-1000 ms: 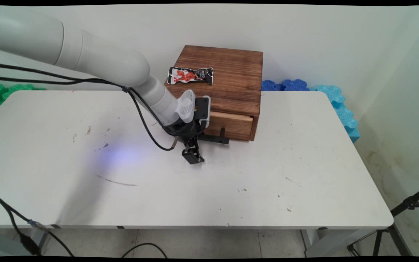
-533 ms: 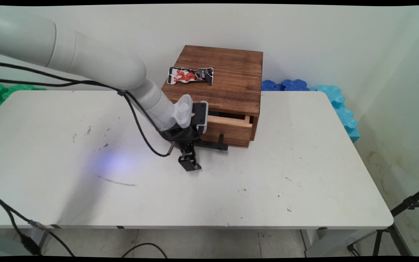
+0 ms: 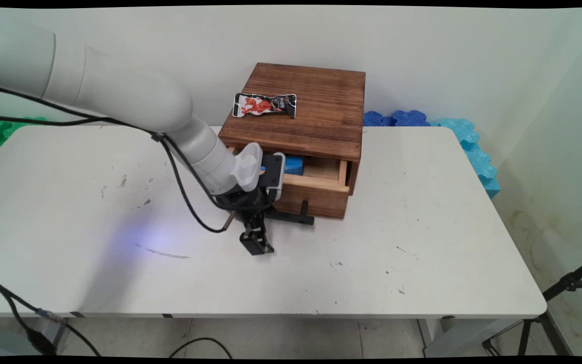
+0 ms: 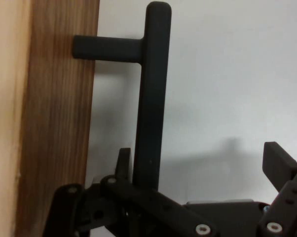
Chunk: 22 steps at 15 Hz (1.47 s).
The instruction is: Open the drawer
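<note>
Obs.: The end effector is sitting low over the bench, right in front of the box. It is released, with its fingers spread wide and clamping nothing. In the hand view, the handle is running up from the linkage just inside one finger, and the other finger is standing well apart from it. I cannot tell whether the near finger is actually touching the bar.

The drawer is standing partly out of the box's front, at the bottom. Its handle is projecting from the drawer face toward the end effector. A blue item is showing inside the drawer, half hidden by the wrist. A packet is lying flat on the box's top, toward the left edge. Blue foam is lying behind the box to its right.

Handling, judged: the handle is looking like a stiff, smooth black bar on a single post, so it may be slippery for a hooked finger. The best hold is probably across the bar close to the post, where the pull is running straight and twisting the drawer least. The wooden drawer is looking rigid and moderately light. The box itself appears unfixed, so it could be sliding along with a hard tug.
</note>
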Tool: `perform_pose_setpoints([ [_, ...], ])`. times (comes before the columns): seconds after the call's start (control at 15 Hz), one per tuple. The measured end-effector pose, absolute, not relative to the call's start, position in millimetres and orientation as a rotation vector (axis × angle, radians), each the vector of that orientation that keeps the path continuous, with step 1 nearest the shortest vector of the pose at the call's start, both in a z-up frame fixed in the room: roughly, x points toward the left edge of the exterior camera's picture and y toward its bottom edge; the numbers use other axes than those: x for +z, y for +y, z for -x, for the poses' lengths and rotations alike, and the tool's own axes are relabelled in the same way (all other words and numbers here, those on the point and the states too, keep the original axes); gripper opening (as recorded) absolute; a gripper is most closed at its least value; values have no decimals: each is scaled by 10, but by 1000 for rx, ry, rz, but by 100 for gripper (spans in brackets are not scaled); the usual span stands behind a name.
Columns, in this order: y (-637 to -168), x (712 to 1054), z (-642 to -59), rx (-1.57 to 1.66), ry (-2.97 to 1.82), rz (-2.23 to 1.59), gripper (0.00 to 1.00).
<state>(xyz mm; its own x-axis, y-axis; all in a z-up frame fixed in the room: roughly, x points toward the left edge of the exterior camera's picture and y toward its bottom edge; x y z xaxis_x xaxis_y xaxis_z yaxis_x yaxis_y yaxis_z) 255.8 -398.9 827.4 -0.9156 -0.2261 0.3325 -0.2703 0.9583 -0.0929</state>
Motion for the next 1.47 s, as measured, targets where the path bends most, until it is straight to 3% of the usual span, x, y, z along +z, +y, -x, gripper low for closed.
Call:
perform_pose_setpoints([
  [1.47,-3127,8342,-2513,29,-2777,-241,100],
])
